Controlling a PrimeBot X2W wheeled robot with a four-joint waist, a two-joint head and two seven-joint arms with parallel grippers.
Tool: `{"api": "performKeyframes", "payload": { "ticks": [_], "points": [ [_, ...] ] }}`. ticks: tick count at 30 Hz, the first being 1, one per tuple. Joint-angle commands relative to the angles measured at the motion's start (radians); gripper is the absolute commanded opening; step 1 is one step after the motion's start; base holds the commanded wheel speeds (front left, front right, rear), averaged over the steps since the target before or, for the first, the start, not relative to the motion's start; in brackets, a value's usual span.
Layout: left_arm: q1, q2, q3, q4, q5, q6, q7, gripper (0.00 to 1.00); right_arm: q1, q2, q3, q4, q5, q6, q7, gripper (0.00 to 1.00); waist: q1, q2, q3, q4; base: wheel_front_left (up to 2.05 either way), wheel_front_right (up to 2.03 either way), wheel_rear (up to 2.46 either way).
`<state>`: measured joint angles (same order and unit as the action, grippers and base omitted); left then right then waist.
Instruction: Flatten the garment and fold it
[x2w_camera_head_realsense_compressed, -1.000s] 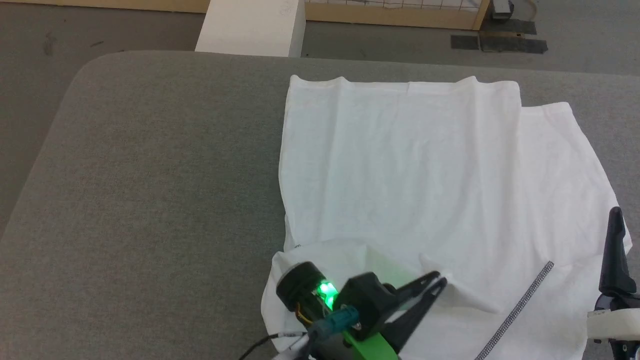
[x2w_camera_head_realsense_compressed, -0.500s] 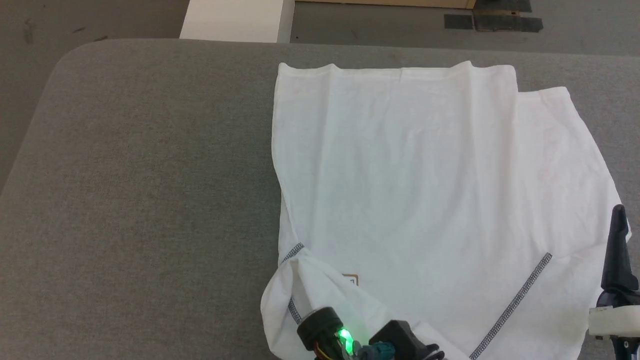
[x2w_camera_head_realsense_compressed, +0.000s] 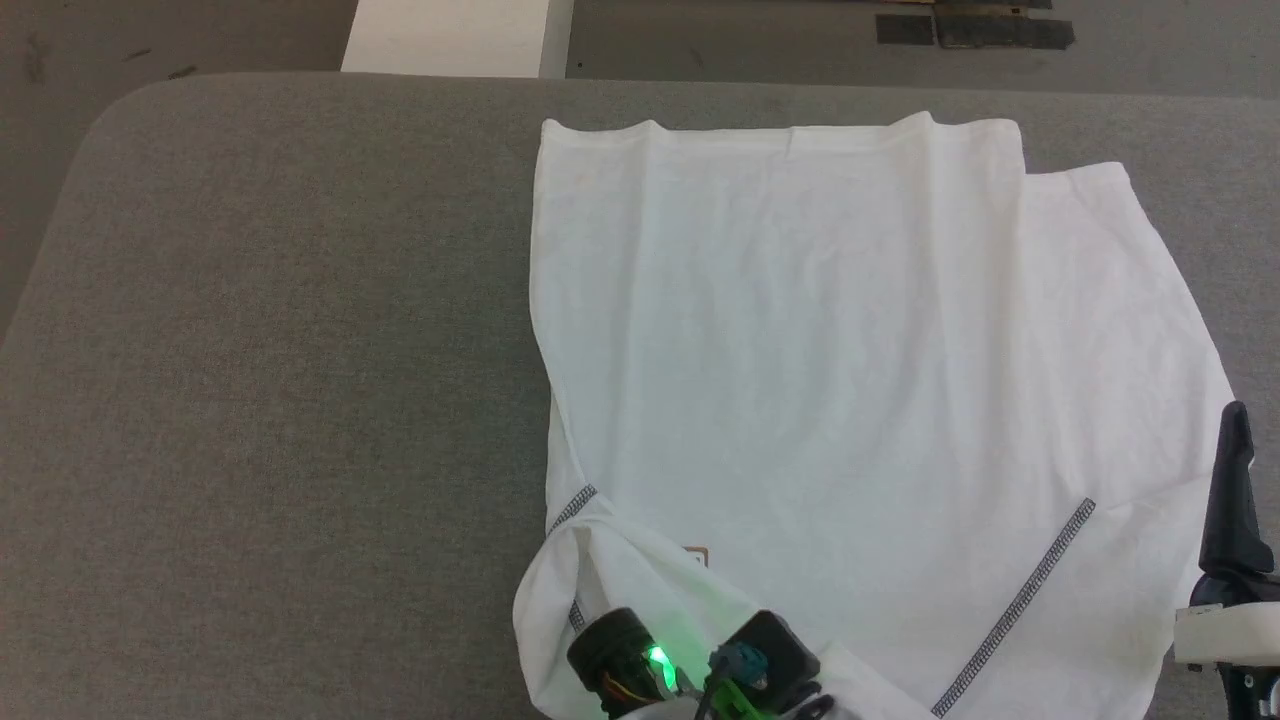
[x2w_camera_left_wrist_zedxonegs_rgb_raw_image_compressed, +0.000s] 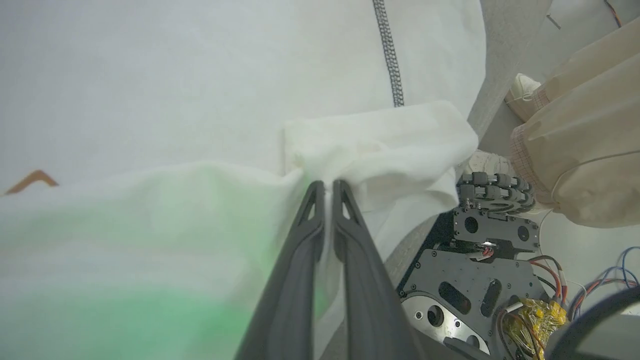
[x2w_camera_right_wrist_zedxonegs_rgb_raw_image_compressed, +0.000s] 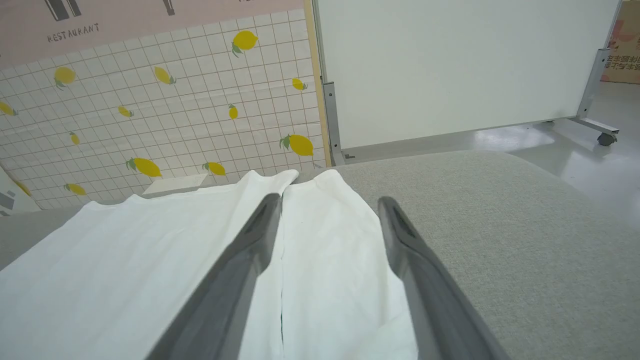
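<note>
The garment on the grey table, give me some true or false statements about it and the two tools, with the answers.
1. The left tool is shut on a fold of the garment. True.
2. The right tool grips the garment too. False: it is open, holding nothing.
3. The garment lies in a crumpled heap. False: it is spread mostly flat on the table.
4. A dark stitched seam shows on the garment. True.

garment (x2w_camera_head_realsense_compressed: 800, 350): thin matt white cloth; table (x2w_camera_head_realsense_compressed: 280, 350): grey rough-woven fabric, possibly felt
</note>
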<state>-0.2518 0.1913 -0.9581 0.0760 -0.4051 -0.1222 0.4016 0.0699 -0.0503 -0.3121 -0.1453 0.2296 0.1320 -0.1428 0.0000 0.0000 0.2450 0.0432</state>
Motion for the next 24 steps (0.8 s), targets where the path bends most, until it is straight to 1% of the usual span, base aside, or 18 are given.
{"api": "performKeyframes", "payload": {
  "ticks": [1,2,6,10,13,16,18,21,24],
  "points": [
    [-0.017,-0.012,0.010,0.002,-0.005,0.006,-0.026,0.91,-0.016,0.000,0.001,0.004,-0.004,-0.001,-0.006,1.00,0.0000,0.0000,-0.005,-0.002,0.00,0.00,0.00],
    [-0.017,-0.017,0.014,0.002,-0.009,0.007,-0.034,1.00,-0.015,0.000,0.001,0.005,-0.004,-0.001,-0.006,1.00,0.0000,0.0000,-0.007,-0.002,0.00,0.00,0.00],
    [-0.012,-0.026,0.035,-0.031,-0.048,0.008,-0.048,1.00,-0.010,0.000,-0.002,0.006,-0.005,-0.001,-0.005,1.00,0.0000,0.0000,-0.016,-0.002,0.00,0.00,0.00],
    [0.005,-0.020,0.069,-0.109,-0.123,0.007,-0.034,1.00,-0.004,0.000,-0.005,0.007,-0.006,-0.001,-0.004,1.00,0.0000,0.0000,-0.027,0.001,0.00,0.00,0.00],
    [0.023,-0.002,0.115,-0.185,-0.168,0.029,-0.024,1.00,0.001,0.000,-0.006,0.006,-0.004,-0.001,-0.001,1.00,0.0000,0.0000,-0.038,0.002,0.00,0.00,0.00],
    [0.041,0.017,0.177,-0.258,-0.180,0.074,-0.053,1.00,0.005,0.000,-0.007,0.005,-0.003,-0.001,0.000,1.00,0.0000,0.0000,-0.045,0.004,0.00,0.00,0.00],
    [0.054,0.028,0.234,-0.301,-0.169,0.115,-0.108,1.00,0.008,0.000,-0.008,0.003,-0.004,-0.001,0.000,1.00,0.0000,0.0000,-0.051,0.005,0.00,0.00,0.00],
    [0.077,0.036,0.329,-0.338,-0.126,0.180,-0.237,1.00,0.014,0.000,-0.014,0.000,-0.005,-0.001,0.001,1.00,0.0000,0.0000,-0.058,0.007,0.00,0.00,0.00],
    [0.114,0.037,0.416,-0.342,-0.101,0.238,-0.369,1.00,0.018,0.000,-0.015,-0.003,-0.006,-0.001,0.004,1.00,0.0000,0.0000,-0.065,0.008,0.00,0.00,0.00]
  ]
}}
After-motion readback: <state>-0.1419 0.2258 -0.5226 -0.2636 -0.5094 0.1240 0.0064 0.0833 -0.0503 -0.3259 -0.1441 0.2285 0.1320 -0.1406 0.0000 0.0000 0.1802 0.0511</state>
